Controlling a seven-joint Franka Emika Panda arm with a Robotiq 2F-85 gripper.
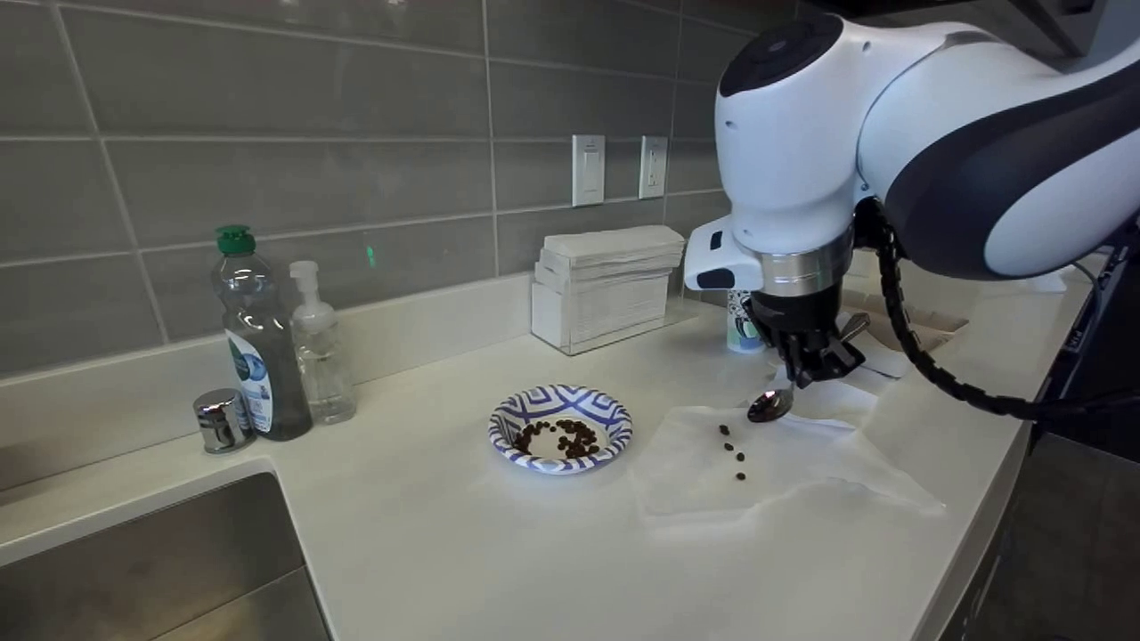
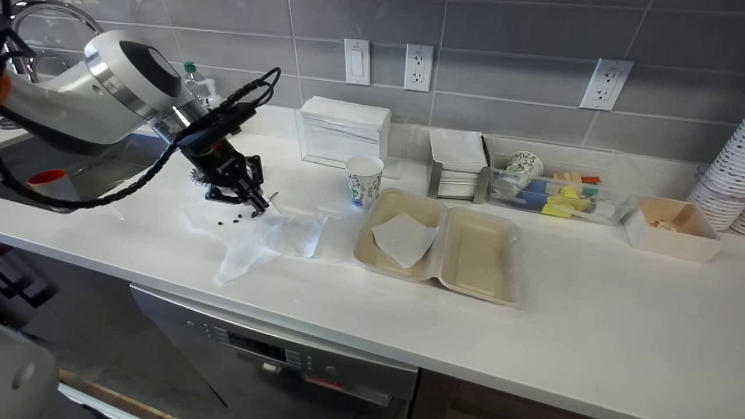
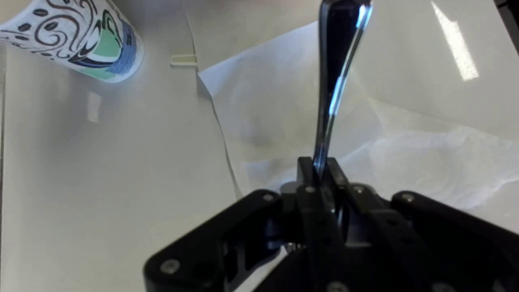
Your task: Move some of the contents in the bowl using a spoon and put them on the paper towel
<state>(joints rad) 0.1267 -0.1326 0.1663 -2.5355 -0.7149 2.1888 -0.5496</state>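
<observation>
Wrist view: tool (image 3: 319,166) at bottom centre, fingertips (image 3: 305,168) pressed together, pinching the spoon (image 3: 335,52) by its handle; handle runs up to the top edge of the frame. White sheets (image 3: 279,109) behind it, patterned paper cup (image 3: 101,44) upper left.

Arm (image 1: 784,133) enters from the right edge in an exterior view. Scoop end (image 1: 771,405) of the spoon points down-left, right of centre, at the far edge of the paper towel (image 1: 802,481); touching or just above, cannot tell. Scoop load: cannot tell.

Four dark bits of the contents (image 1: 740,457) lie on the towel in a loose line, just below-left of the scoop. More contents in the bowl (image 1: 561,401), centre of frame, just left of the towel: bigger cluster at right, smaller at left. Bowl upright on the bench (image 1: 463,552).

Further out, same frame: stack of folded white paper (image 1: 614,285) by the wall; soap bottle (image 1: 254,347), pump bottle (image 1: 322,356), chrome cap (image 1: 218,418) at left; sink (image 1: 178,552) lower left.

Also in an exterior view: unfolded takeout box (image 2: 477,256) near centre, square of white paper (image 2: 404,238) in its left half; napkin holder (image 2: 482,185) above; clear bin (image 2: 625,186) right; stacked cups (image 2: 724,186) at right edge; dishwasher (image 2: 273,361) lower left.
</observation>
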